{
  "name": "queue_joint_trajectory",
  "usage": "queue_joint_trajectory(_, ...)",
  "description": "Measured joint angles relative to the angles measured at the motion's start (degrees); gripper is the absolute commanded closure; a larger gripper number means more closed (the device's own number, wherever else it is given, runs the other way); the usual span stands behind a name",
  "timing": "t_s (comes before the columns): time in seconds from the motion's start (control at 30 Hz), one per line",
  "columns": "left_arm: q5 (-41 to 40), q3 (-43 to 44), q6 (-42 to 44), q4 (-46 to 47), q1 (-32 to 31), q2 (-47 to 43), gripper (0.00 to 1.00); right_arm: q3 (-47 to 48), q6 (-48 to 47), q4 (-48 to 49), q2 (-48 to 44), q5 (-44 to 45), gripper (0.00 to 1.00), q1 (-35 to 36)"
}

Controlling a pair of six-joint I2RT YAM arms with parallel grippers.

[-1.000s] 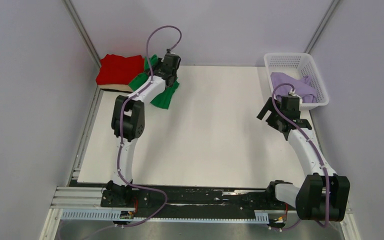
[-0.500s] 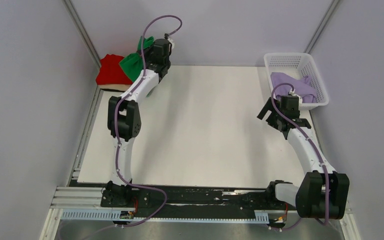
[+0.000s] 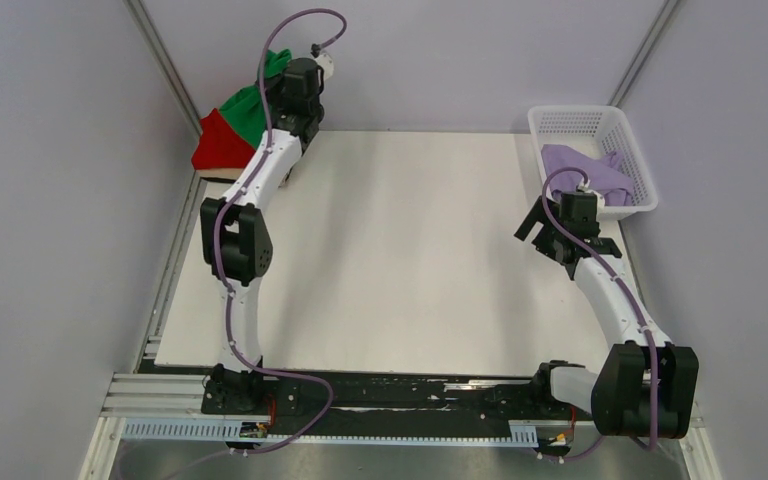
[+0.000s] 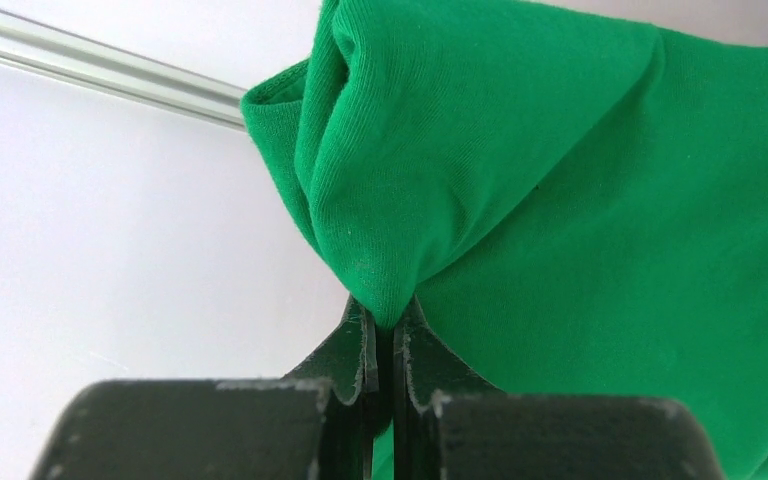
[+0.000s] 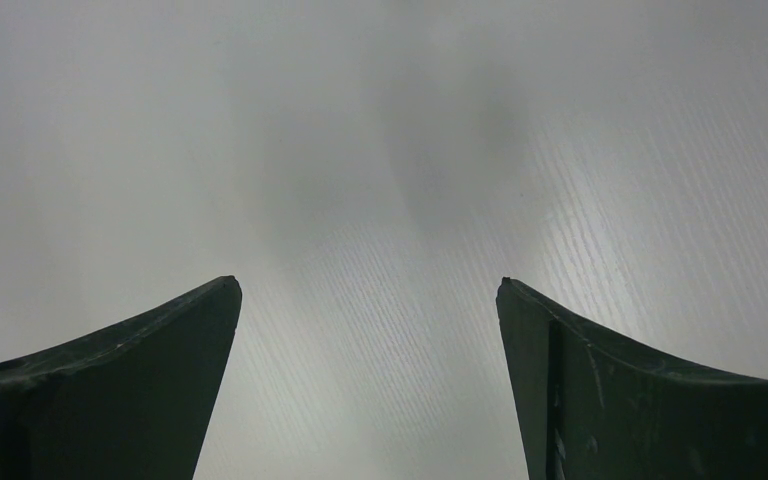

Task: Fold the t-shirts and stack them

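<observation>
Hovering over the bare bench [image 3: 410, 250], the right fingers [image 5: 110, 390] stand wide apart. Farther back, the left fingers [image 4: 345, 350] are pinched together on a fold of the green t-shirt [image 4: 560, 200]. It hangs over the red t-shirt [image 3: 215, 148] in the far-left corner, carried leftward and higher than a second ago.

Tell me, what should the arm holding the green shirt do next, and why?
Probably lower it onto the red shirt and let go. The left gripper is shut on the green shirt, which hangs in the air just over the red one in the far left corner. Setting it down there would likely build the stack.
</observation>
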Motion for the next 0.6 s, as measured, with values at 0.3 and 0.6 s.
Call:
queue_joint_trajectory(0.3, 3.8, 0.0, -2.1, -0.8, 3.7, -0.4, 1.0, -0.1, 0.0, 0.1, 0.5, 0.8, 0.0, 0.0)
queue_joint_trajectory(0.6, 7.5, 2.8, -4.9, -0.7, 7.8, 4.5, 1.0, -0.1, 0.0, 0.1, 1.4, 1.9, 0.0, 0.0)
